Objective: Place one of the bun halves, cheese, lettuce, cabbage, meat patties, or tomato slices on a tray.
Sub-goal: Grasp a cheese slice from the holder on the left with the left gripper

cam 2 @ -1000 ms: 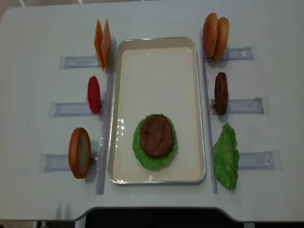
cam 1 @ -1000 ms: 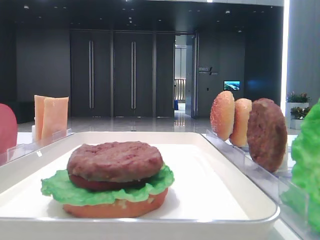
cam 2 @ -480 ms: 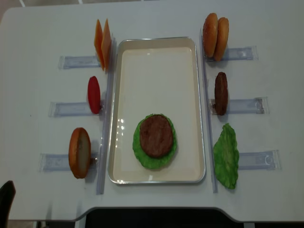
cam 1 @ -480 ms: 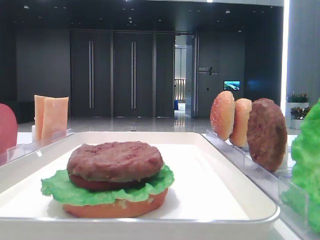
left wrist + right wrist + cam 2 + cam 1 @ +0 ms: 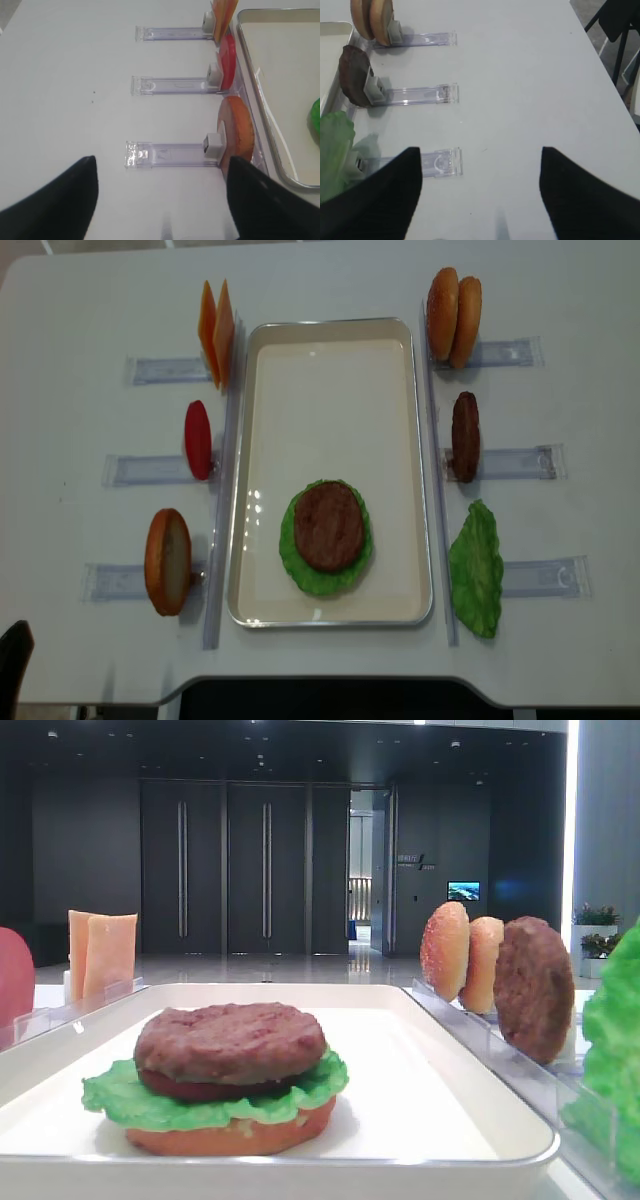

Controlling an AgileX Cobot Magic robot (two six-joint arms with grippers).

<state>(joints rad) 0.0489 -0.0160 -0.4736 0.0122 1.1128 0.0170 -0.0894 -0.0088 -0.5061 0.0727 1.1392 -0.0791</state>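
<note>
Standing on edge in clear racks (image 5: 150, 472) along the table's (image 5: 80, 300) left side: two cheese (image 5: 215, 332) slices at the far end, a tomato slice (image 5: 198, 439) in the middle, a bun half (image 5: 167, 561) nearest. Left fingers (image 5: 47, 200) spread wide over bare table just short of that bun's rack, holding nothing; a dark bit of the arm shows at the overhead view's lower left corner.

Tray (image 5: 330, 350) sits centre, long axis running away from the robot. On its near half, a stack: bun base (image 5: 230, 1135), lettuce (image 5: 120, 1100), a red layer, patty (image 5: 328, 526) on top. Far half of tray bare.

Right of tray, more racks: two bun halves (image 5: 453, 307) far, one patty (image 5: 465, 436) middle, a lettuce leaf (image 5: 476, 568) near, leaning against the rack rail. Right fingers (image 5: 575, 200) spread wide above table beside the lettuce rack, gripping nothing.
</note>
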